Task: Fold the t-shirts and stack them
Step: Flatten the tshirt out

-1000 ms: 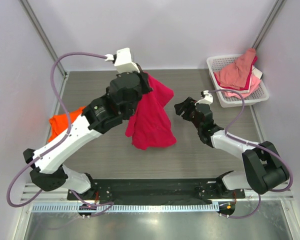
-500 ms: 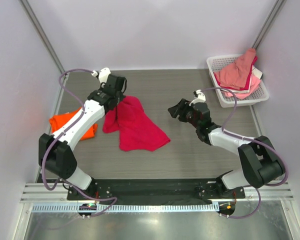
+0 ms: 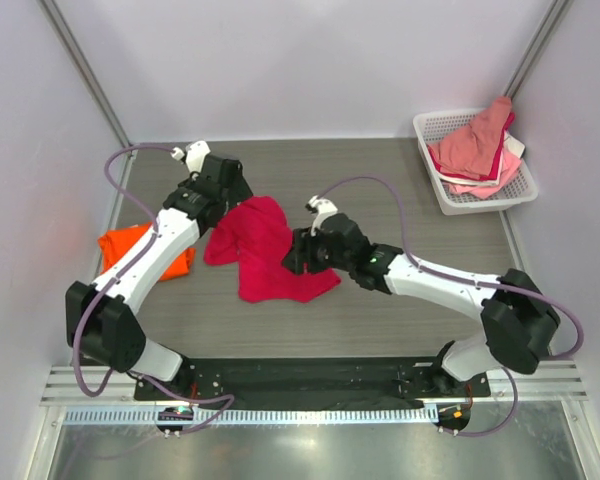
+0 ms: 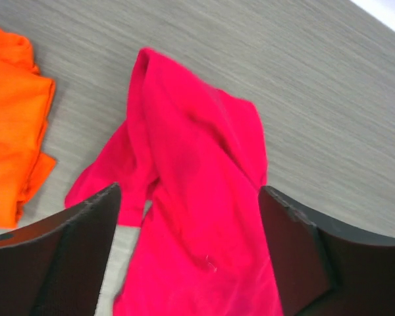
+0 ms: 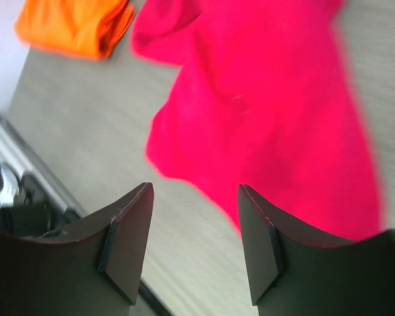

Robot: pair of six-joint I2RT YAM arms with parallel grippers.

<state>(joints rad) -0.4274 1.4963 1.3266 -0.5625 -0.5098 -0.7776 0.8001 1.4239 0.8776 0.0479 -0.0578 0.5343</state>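
The crimson-red t-shirt lies crumpled on the table's left-middle, not spread flat. To its left the orange t-shirt lies bunched, partly hidden under my left arm. My left gripper hovers open over the red shirt's far end; in the left wrist view the red t-shirt fills the gap between the wide fingers, untouched. My right gripper is open at the shirt's right edge. The right wrist view shows the gripper above the red t-shirt, near its hem.
A white lattice basket with pink and red clothes heaped in it stands at the back right corner. Pale walls close in the table on three sides. The black base rail runs along the near edge.
My left gripper has opened and let go of the red shirt, which dropped from hanging into a heap. The right arm has swung left to the shirt's right edge.
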